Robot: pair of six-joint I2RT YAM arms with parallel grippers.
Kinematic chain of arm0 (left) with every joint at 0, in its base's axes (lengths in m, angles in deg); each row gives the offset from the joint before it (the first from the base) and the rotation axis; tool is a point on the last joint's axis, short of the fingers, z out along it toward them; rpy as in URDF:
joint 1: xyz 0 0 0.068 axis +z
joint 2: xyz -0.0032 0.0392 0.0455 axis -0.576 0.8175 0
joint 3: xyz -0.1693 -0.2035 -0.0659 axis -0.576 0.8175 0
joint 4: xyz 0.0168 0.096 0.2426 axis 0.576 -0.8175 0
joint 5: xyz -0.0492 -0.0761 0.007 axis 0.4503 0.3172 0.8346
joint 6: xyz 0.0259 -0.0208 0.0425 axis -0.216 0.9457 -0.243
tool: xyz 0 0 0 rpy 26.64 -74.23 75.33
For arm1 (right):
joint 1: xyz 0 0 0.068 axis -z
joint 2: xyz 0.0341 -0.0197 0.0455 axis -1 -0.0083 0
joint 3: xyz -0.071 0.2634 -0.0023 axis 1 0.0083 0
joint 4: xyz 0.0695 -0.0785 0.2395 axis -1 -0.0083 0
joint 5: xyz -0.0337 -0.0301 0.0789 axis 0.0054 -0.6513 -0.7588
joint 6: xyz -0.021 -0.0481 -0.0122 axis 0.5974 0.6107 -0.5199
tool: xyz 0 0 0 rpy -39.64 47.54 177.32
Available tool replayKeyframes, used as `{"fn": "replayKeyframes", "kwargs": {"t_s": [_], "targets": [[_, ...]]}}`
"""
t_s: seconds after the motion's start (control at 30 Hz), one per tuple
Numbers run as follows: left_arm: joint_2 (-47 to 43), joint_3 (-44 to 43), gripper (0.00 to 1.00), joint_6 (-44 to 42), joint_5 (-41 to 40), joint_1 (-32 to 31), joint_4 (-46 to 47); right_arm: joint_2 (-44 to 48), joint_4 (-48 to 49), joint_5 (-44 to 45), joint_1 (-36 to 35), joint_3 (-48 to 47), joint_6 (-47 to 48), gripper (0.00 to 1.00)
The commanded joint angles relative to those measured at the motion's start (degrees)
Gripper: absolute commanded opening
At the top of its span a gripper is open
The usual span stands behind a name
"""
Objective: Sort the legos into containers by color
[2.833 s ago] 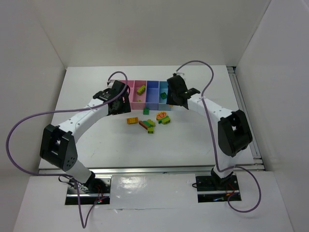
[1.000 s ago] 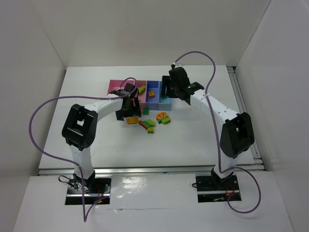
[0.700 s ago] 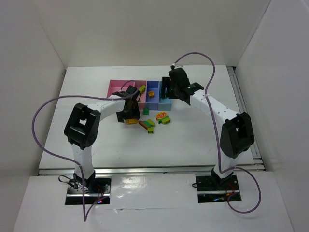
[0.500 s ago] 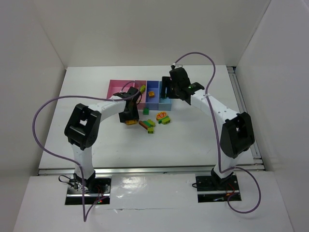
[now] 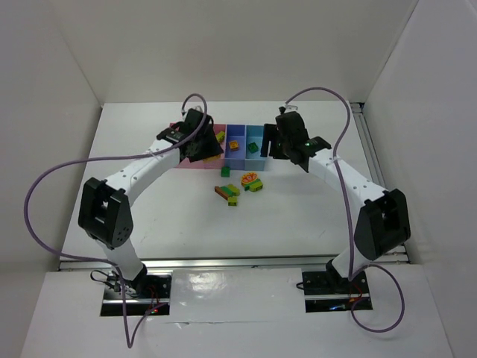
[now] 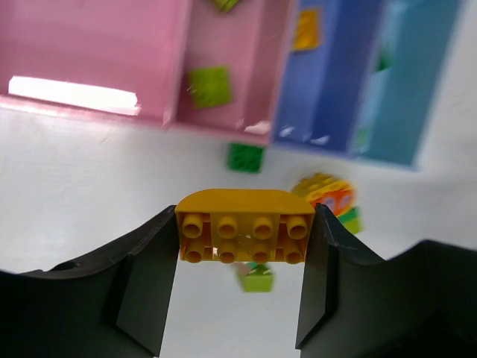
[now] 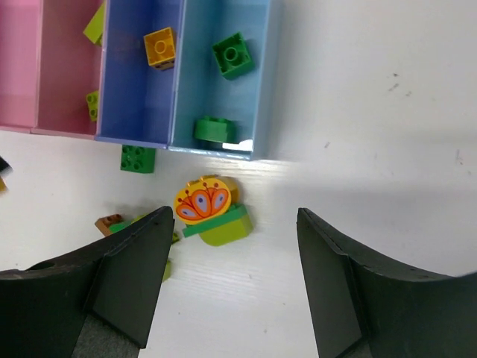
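Four joined bins [image 5: 240, 134] stand in a row on the white surface [image 7: 373, 149]: a wide pink bin [image 6: 89, 45] at the left end, then a narrow pink bin [image 7: 67, 74], a blue-purple bin [image 7: 138, 97] and a light blue bin [image 7: 223, 93]. Two yellow-green bricks [image 6: 209, 86] lie in the narrow pink bin, an orange-yellow square brick [image 7: 159, 46] with one stud lies in the blue-purple bin, and the light blue bin holds a green square brick [image 7: 232, 55] and a green rounded brick [image 7: 215, 129] at its near wall. The left hand [image 6: 245, 250] is closed on an orange-yellow arched brick [image 6: 245, 224], its upper corners rounded, two rows of four studs facing the wrist camera; from above, this hand hangs over the pink bins. The right hand [image 7: 235, 272] is spread wide with nothing between its fingers [image 7: 134, 283], over the surface just beside the light blue bin. Loose on the surface, a green brick [image 7: 139, 158] sits just in front of the blue-purple bin; near it a flower-printed orange piece [image 7: 203, 200] rests on a green and yellow-green stack [image 7: 220, 227], and a red-brown brick [image 7: 110, 221] shows partly.
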Motion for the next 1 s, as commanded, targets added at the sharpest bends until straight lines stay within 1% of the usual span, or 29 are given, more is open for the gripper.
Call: {"fn": "replayKeyframes", "kwargs": {"t_s": [0.0,0.03,0.1,0.13,0.17,0.23,0.27,0.3,0.33,0.37,0.4,0.43,0.47,0.5,0.6,0.7,0.73,0.77,0.8,0.83,0.87,0.9,0.93,0.97], "targets": [[5.7,-8.5,0.58,-2.2,2.4,-0.4,3.0,4.9,1.2,1.9,1.1,2.9,-0.6,0.74],[7.5,-13.2,0.58,-2.2,2.4,-0.4,2.4,6.3,1.2,1.9,1.1,3.6,-0.6,0.74],[11.2,-17.6,0.59,-2.2,3.0,-0.4,2.4,7.4,1.2,1.9,1.1,4.8,-0.6,0.74],[14.8,-19.9,0.59,-2.2,3.0,-0.4,2.4,8.2,0.6,2.4,1.6,5.5,-0.6,0.74],[16.7,-24.5,0.59,-2.2,2.5,-0.4,1.7,8.2,0.6,2.4,1.6,5.5,-0.6,0.74],[20.6,-29.6,0.59,-3.8,2.4,-0.4,1.0,8.7,-0.9,2.4,2.2,6.1,-0.6,0.74],[22.7,-34.9,0.59,-3.8,2.4,-0.4,0.4,8.7,-0.9,2.4,2.2,6.1,-0.6,0.74],[26.8,-37.4,0.61,-4.5,3.1,-0.4,-0.8,9.3,-1.5,2.4,2.2,6.1,-0.6,0.74],[28.7,-39.9,0.63,-4.5,3.1,-0.4,-1.5,9.3,-1.5,2.4,2.2,6.1,-0.6,0.74],[30.4,-43.6,0.66,-4.5,3.1,-0.4,-1.5,9.9,-1.5,2.4,2.2,6.1,-0.6,0.74],[32.8,-44.8,0.76,-4.5,3.8,-0.4,-1.5,9.9,-1.5,2.4,2.8,6.1,-0.6,0.74],[33.8,-45.9,0.82,-4.5,4.6,-0.4,-0.8,9.9,-2.0,2.4,2.8,6.1,-0.6,0.74],[34.6,-47.7,0.87,-4.5,5.6,0.4,-0.8,9.9,-2.6,2.4,2.8,6.1,-0.6,0.76],[35.3,-48.5,0.89,-4.5,6.9,0.4,-0.2,9.4,-3.5,2.4,2.8,5.4,-0.6,0.76],[34.8,-48.1,0.9,-5.0,8.8,0.4,1.2,9.4,-3.5,1.7,2.8,6.0,-0.6,0.76],[30.0,-44.0,0.9,-6.1,8.8,0.4,2.7,8.7,-2.4,-0.5,2.8,6.6,-0.6,0.77],[28.5,-43.1,0.89,-6.9,8.8,0.4,2.7,8.7,-2.4,-3.0,2.8,6.6,-0.6,0.77],[24.8,-42.0,0.88,-6.9,8.8,0.4,2.7,7.9,-2.4,-4.3,2.3,6.6,0.0,0.75],[22.7,-39.3,0.88,-7.8,8.8,0.4,3.3,7.0,-1.7,-5.7,2.2,7.4,0.0,0.75],[20.6,-37.4,0.88,-8.4,9.3,0.4,3.3,6.4,-1.2,-6.7,0.8,8.0,0.7,0.75],[16.1,-35.4,0.88,-9.1,9.3,0.4,3.3,4.9,-1.1,-9.0,0.2,8.0,1.7,0.75],[14.0,-30.6,0.88,-9.7,9.3,0.4,3.8,3.7,-0.1,-12.8,-0.9,8.0,4.3,0.75],[11.8,-27.9,0.88,-9.7,9.3,1.2,3.8,2.2,-1.2,-13.6,-1.6,7.0,5.4,0.79],[9.6,-24.9,0.88,-9.1,9.3,1.8,3.8,-1.3,-2.3,-13.6,-2.7,5.7,6.3,0.81]]}}
